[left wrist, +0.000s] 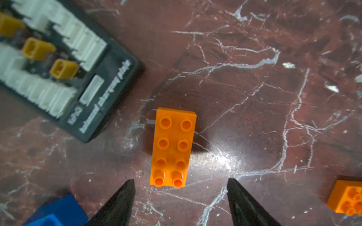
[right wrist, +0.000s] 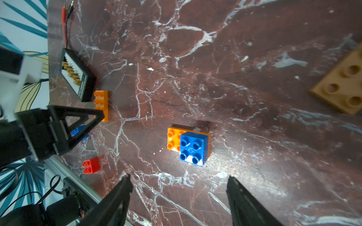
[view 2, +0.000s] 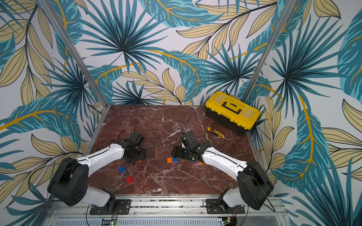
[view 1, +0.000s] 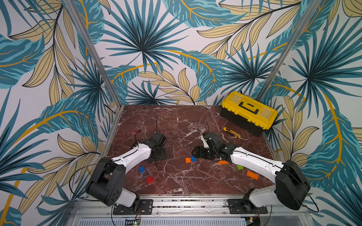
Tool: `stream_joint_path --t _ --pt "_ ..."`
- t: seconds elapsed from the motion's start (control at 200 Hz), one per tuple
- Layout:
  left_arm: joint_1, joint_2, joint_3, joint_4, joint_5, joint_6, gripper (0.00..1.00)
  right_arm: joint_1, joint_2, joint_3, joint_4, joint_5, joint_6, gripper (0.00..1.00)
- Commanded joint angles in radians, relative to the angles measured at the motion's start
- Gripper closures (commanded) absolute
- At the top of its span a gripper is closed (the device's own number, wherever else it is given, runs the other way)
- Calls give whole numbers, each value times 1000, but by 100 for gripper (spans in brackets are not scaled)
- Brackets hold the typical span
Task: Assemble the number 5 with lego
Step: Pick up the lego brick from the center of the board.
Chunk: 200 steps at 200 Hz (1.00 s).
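**A:** Closest in is the left gripper (left wrist: 181, 180). Its two black fingers (left wrist: 121, 203) stand apart and hold nothing. Only the near end of an orange brick (left wrist: 173, 146) reaches in between the tips. The brick lies flat on the marble table (left wrist: 254, 117), studs up, running straight away from the gripper, and neither finger touches it.

**B:** So the worry is a shallow bite?

**A:** Yes. If the jaws shut where they are, I judge they'd catch only the last pair of studs. A brick that glossy could swivel or squirt forward. A loose blue brick (left wrist: 58, 211) also sits just outside one finger. The black board (left wrist: 78, 68) lies ahead on that same side, so a sideways drift could knock either one.

**B:** And the right gripper (right wrist: 179, 176)?

**A:** Its jaws are spread too, and empty. Ahead of its tips and apart from them, a blue square (right wrist: 193, 147) sits on one end of an orange oblong (right wrist: 172, 140). A squeeze on the blue piece alone might pull the pair apart or drag it. A red brick (right wrist: 91, 165) lies off to one side, towards the other arm. Both arms are working near each other, so I'd watch for a clash.

**B:** Any writing?

**A:** There's white print on the board, too blurred to read. Nothing is legible on the yellow toolbox (view 1: 248, 112) or the utility knife (view 1: 233, 133), both well beyond the right gripper.
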<state>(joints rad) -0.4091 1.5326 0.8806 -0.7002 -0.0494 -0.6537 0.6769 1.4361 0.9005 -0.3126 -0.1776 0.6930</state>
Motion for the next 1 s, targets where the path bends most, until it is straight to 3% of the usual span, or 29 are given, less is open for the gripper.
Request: stream_joint_path --t 0.0,0.34,0.661,0.751,0.996 --pt "10 59 70 -41 19 61 30 10 12 17 30 -37 -24 19" --pt "45 153 115 -35 13 101 37 17 36 21 36 -41 -18 16" --pt "34 169 144 -79 63 138 68 18 36 16 35 -29 -9 13" --pt "2 146 164 -101 74 157 75 16 24 15 7 20 4 11" --pt "-181 2 189 -127 36 203 76 -56 -78 -53 -71 126 60 9"
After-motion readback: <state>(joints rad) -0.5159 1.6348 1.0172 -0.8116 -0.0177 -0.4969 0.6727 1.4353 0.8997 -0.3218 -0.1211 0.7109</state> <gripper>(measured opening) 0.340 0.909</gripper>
